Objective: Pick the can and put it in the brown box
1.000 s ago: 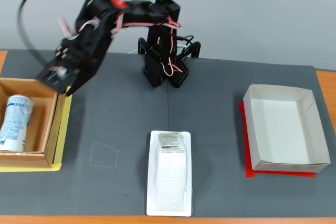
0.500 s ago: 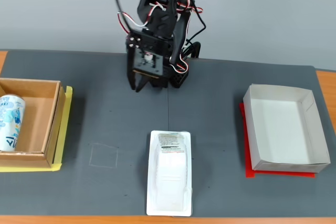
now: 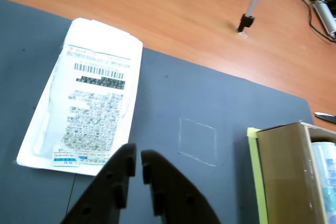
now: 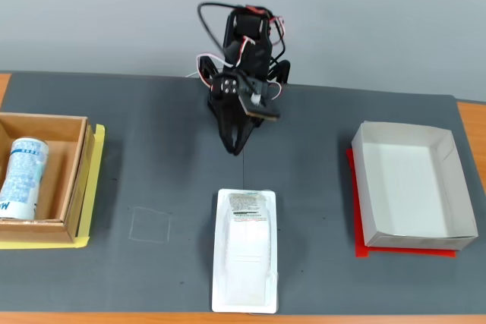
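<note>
The gripper (image 4: pixel 237 148) hangs above the middle of the table (image 4: pixel 319 157), toward the far edge, pointing down at the dark mat; its two black fingers (image 3: pixel 123 169) are pressed nearly together with only a thin slit between the tips, and they hold nothing and touch nothing. In the wrist view the fingertips sit just off the near end of the white blister tray (image 3: pixel 89 103), apart from it. In the fixed view that tray (image 4: pixel 244 259) lies lengthwise near the front edge of the table, at centre, printed label up. The can (image 4: pixel 23 177) lies on its side inside the brown box (image 4: pixel 76 180), which sits at the left edge of the table on a yellow sheet (image 4: pixel 95 187); the can rests against the box's left part, its long axis running roughly front to back. In the wrist view only a sliver of the can (image 3: pixel 324 166) shows inside the box (image 3: pixel 286 171) at the picture's right edge. A white paper box (image 4: pixel 448 187) stands empty near the right edge of the table on a red sheet (image 4: pixel 363 248). A faint square outline (image 4: pixel 150 225) is marked on the mat between the brown box and the tray.
</note>
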